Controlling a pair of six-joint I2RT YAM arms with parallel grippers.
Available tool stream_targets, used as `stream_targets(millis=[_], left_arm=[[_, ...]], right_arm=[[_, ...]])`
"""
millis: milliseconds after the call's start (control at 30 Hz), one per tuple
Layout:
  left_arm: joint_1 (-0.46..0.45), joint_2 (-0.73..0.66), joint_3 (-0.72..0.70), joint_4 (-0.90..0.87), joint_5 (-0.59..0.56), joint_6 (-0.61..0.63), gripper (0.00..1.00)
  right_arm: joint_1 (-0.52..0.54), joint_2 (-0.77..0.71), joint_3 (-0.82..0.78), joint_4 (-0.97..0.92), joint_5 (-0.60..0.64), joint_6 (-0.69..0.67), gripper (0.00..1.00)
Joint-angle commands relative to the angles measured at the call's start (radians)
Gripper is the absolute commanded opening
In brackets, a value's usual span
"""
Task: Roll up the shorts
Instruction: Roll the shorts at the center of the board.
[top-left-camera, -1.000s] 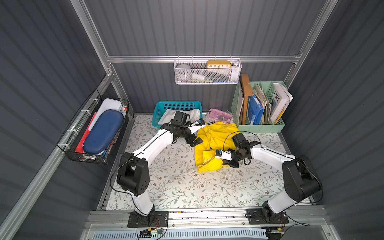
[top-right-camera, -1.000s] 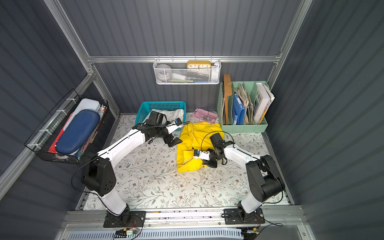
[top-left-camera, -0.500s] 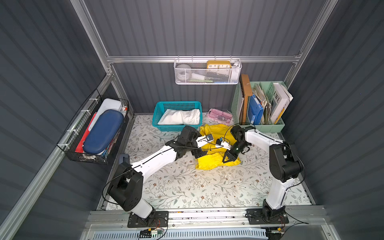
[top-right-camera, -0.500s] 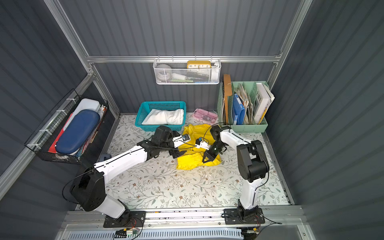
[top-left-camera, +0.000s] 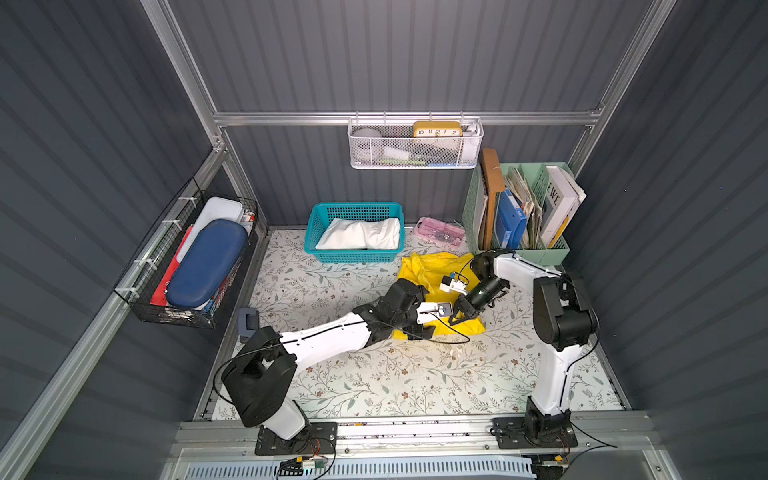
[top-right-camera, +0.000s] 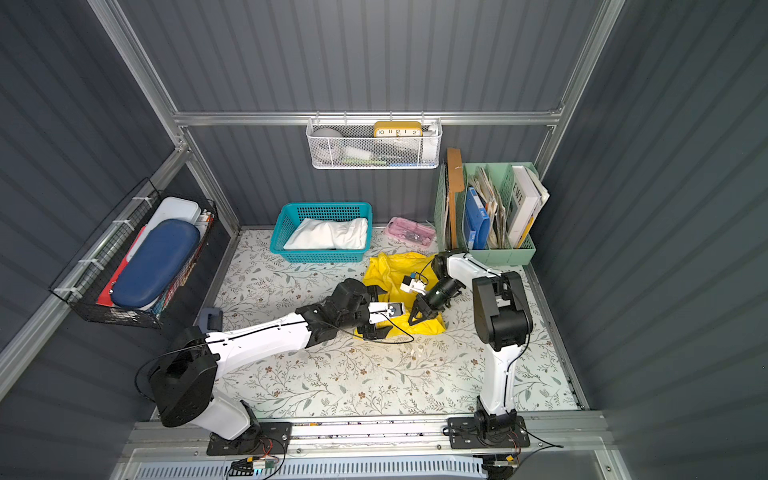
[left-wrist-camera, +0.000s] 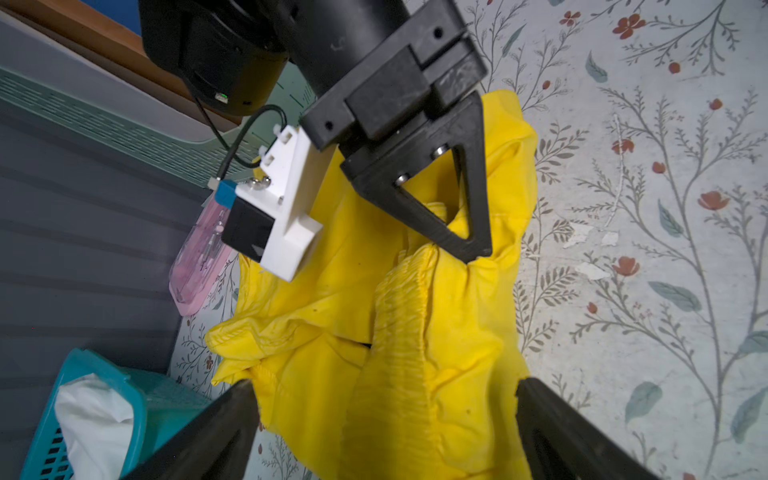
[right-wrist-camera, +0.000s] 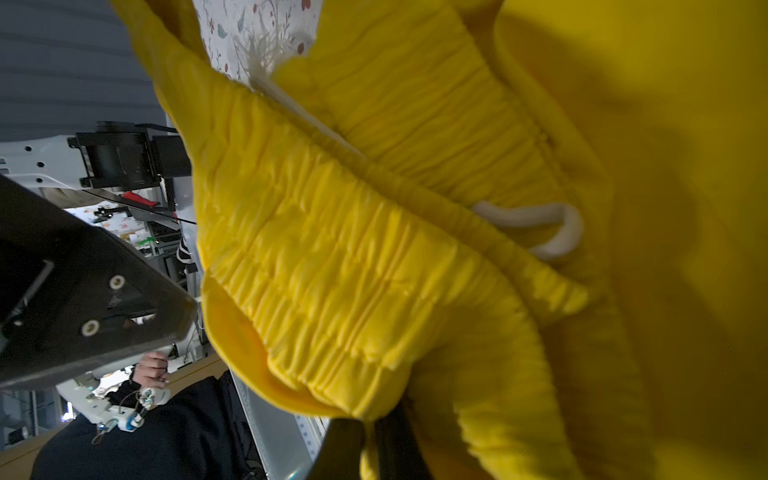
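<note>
I have my right claw (left-wrist-camera: 473, 252) pinching the yellow shorts (top-left-camera: 428, 266) at the waistband; my left claw (left-wrist-camera: 384, 388) hangs wide open over them

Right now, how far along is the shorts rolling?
Done: white shorts sit bundled in the teal basket. In hand: right tool shut on the yellow shorts near the waistband; left tool open, straddling them. To do: the yellow pair lies crumpled on the table, unrolled.
</note>
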Motion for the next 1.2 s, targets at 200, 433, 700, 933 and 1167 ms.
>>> stream_targets(millis=[200, 433, 700, 933, 1167], left_arm=[[-0.040, 0.091, -0.008, 0.033, 0.028, 0.000, 1.00], [-0.040, 0.153, -0.008, 0.086, 0.033, -0.018, 0.99], [-0.032, 0.243, -0.001, 0.109, 0.029, -0.013, 0.85], [-0.001, 0.295, 0.039, 0.052, 0.076, -0.043, 0.40], [0.022, 0.327, 0.099, -0.050, 0.141, -0.054, 0.07]], right_arm=[[-0.064, 0.015, 0.009, -0.017, -0.091, 0.074, 0.00], [-0.065, 0.008, 0.000, -0.020, -0.085, 0.045, 0.00], [-0.065, -0.009, -0.013, -0.011, -0.076, 0.021, 0.00], [-0.065, -0.013, -0.024, 0.016, -0.079, 0.031, 0.00], [-0.066, -0.080, -0.080, 0.131, -0.016, 0.094, 0.05]])
